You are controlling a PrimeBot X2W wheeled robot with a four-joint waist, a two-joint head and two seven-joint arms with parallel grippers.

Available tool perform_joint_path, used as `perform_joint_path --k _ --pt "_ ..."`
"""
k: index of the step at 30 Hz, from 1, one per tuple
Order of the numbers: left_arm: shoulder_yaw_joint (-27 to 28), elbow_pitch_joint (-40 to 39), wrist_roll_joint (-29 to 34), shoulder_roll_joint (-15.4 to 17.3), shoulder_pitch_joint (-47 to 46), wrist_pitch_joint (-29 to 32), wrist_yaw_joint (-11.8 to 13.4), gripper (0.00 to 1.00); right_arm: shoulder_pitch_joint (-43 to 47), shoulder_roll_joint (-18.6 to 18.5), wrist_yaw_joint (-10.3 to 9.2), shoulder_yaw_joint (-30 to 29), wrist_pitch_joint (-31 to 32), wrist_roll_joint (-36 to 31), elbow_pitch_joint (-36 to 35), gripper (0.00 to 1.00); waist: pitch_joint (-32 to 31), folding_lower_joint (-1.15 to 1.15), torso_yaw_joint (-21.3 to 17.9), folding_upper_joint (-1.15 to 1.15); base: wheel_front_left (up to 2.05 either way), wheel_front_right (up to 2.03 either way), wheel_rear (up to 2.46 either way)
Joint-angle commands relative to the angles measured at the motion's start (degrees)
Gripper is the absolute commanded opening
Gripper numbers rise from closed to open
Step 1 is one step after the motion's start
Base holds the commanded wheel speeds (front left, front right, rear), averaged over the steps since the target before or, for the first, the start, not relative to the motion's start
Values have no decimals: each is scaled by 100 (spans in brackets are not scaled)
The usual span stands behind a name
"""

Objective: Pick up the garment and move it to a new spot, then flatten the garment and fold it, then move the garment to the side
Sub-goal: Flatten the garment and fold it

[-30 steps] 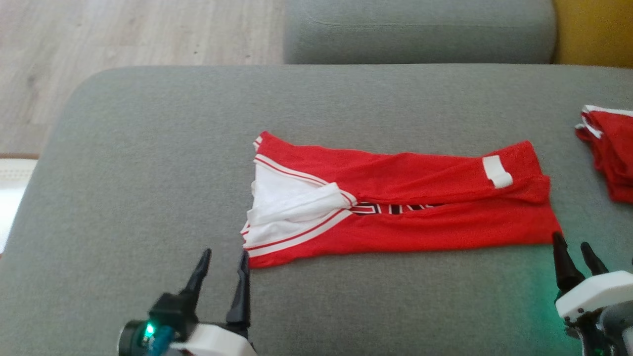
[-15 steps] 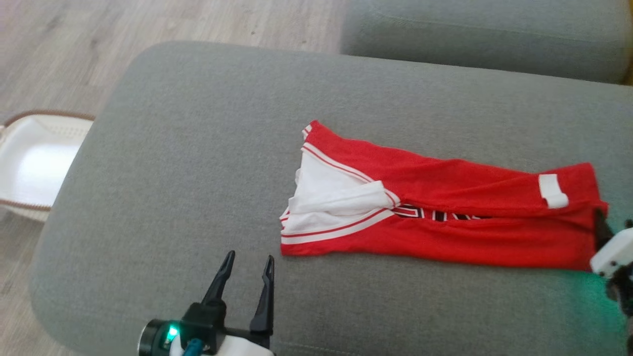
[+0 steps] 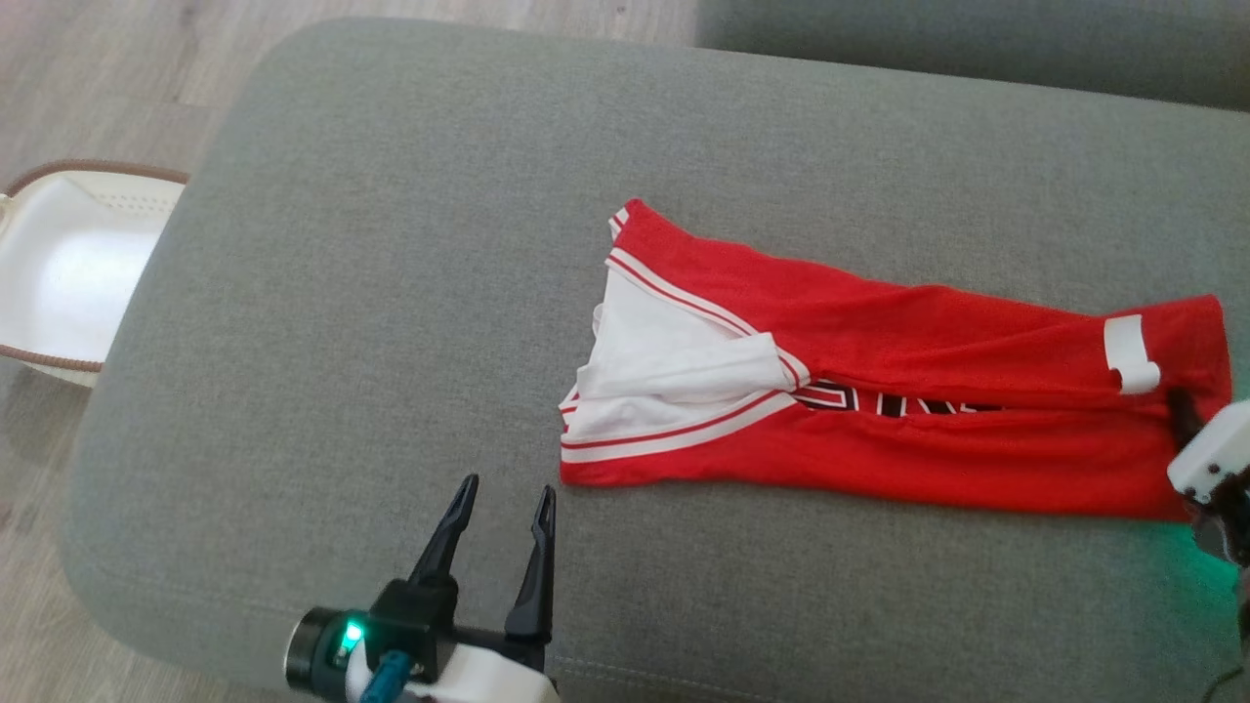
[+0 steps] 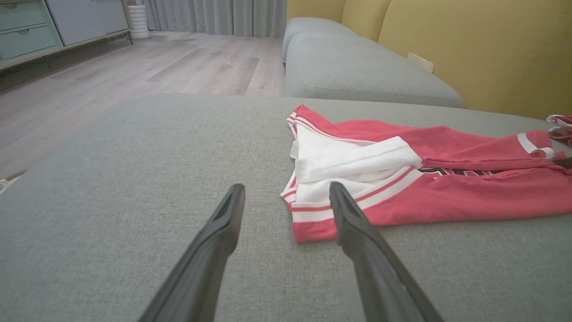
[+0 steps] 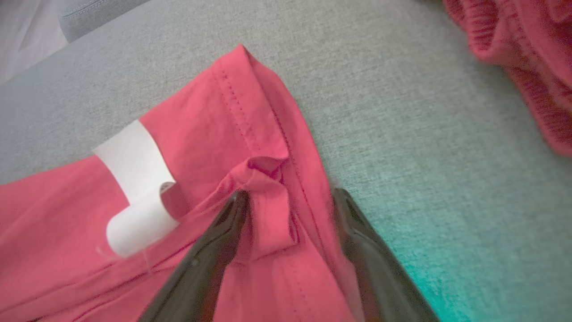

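Observation:
The garment (image 3: 879,391) is a red jersey with white trim and a white side panel, folded into a long strip on the grey sofa cushion (image 3: 391,244). My left gripper (image 3: 508,485) is open just short of the strip's near left corner, with bare cushion between its fingers. In the left wrist view that gripper (image 4: 287,188) points at the white-striped end of the garment (image 4: 447,197). My right gripper (image 5: 290,193) is open over the garment's right end (image 5: 250,134), its fingers straddling a bunched fold at the hem beside a white label (image 5: 134,188).
A white basket (image 3: 59,264) stands on the wooden floor left of the cushion. A second grey cushion (image 3: 977,39) lies behind. Another red cloth (image 5: 527,53) sits right of the garment's end. A yellow backrest (image 4: 469,44) rises behind the sofa.
The head camera has swung left and down, bringing the basket into view. My right gripper has moved down from the garment's near right corner onto its right hem. Both grippers stay open.

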Motion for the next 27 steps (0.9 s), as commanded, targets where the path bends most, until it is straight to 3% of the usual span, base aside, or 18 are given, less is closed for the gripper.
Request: perform_joint_path --k 1,2,12,20,27 --pt "188 -155 49 -73 -288 -52 -41 100 -92 8 -5 263 164 211 -77 34 69 0 -61 0 0 0 0" --pt "188 -148 46 -77 -309 -52 -48 100 -105 -1 -5 310 175 308 -126 1 93 0 -79 0 0 0 0" --pt "219 -84 11 -94 -502 -52 -56 100 -57 -493 -5 828 -114 656 -811 0 211 0 -450 0 0 0 0" --pt "162 -45 -84 -95 -604 -52 -24 100 -59 -1068 -5 930 183 901 -1730 0 155 0 -751 0 0 0 0" --pt "98 69 -164 -96 -624 -52 -13 100 119 -874 -5 1135 828 1240 -3148 0 1 0 -772 0 0 0 0"
